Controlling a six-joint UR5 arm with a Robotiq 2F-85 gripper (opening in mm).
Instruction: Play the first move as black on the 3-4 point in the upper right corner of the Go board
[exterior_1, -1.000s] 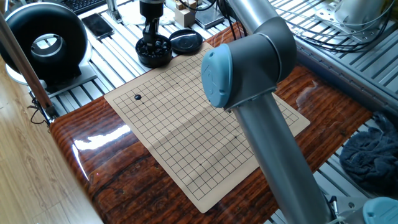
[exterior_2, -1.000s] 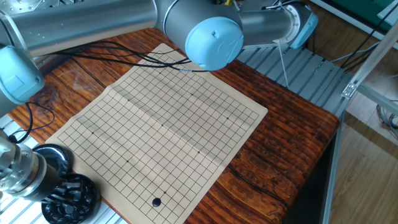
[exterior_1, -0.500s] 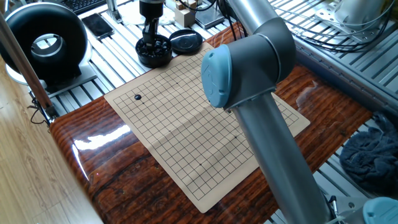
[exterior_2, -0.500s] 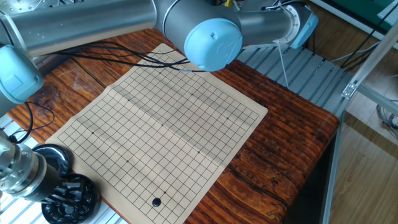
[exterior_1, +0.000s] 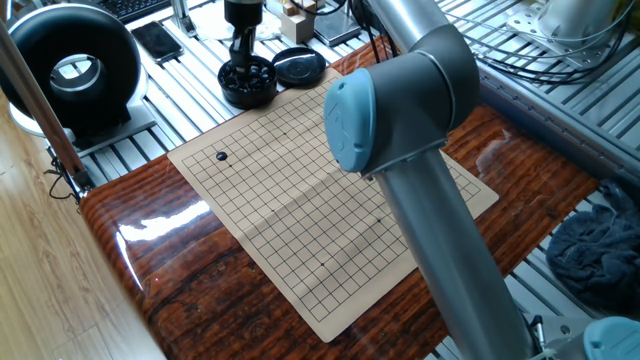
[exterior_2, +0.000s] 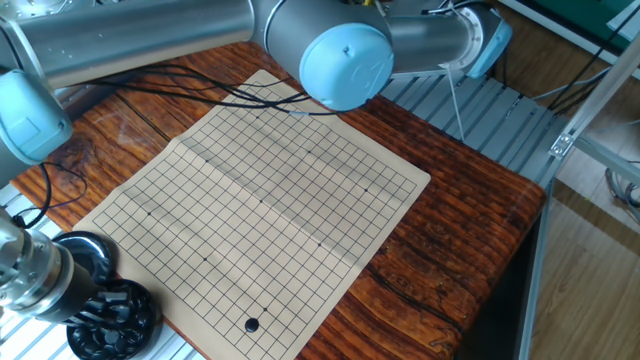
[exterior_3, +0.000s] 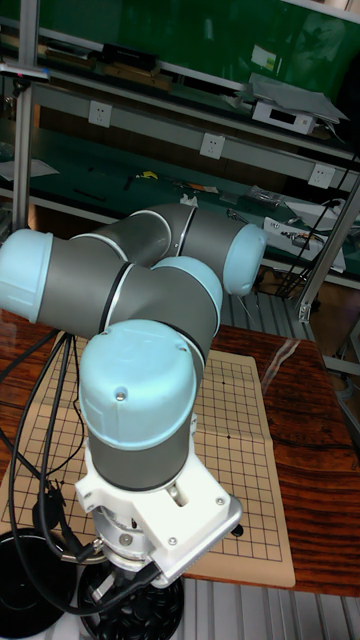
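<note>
The tan Go board (exterior_1: 330, 215) lies on the wooden table, also seen in the other fixed view as the board (exterior_2: 270, 190). One black stone (exterior_1: 222, 156) sits on a point near one corner, and shows as the black stone (exterior_2: 251, 324) at the board's near edge. A black bowl of stones (exterior_1: 248, 86) stands just off the board. My gripper (exterior_1: 240, 58) points straight down into it. The bowl (exterior_2: 115, 315) hides the fingertips of the gripper (exterior_2: 88, 296), so I cannot tell whether the fingers are open or hold a stone.
The bowl's black lid (exterior_1: 299, 67) lies beside it. A black ring-shaped device (exterior_1: 72, 70) and a phone (exterior_1: 158, 40) sit at the back left. The arm's big elbow (exterior_1: 385, 110) hangs over the board. Cables (exterior_2: 190, 85) trail across the table. A dark cloth (exterior_1: 600, 250) lies at the right.
The arm's elbow has edged very slightly sideways in the other fixed view. The stone, bowl and board have not moved.
</note>
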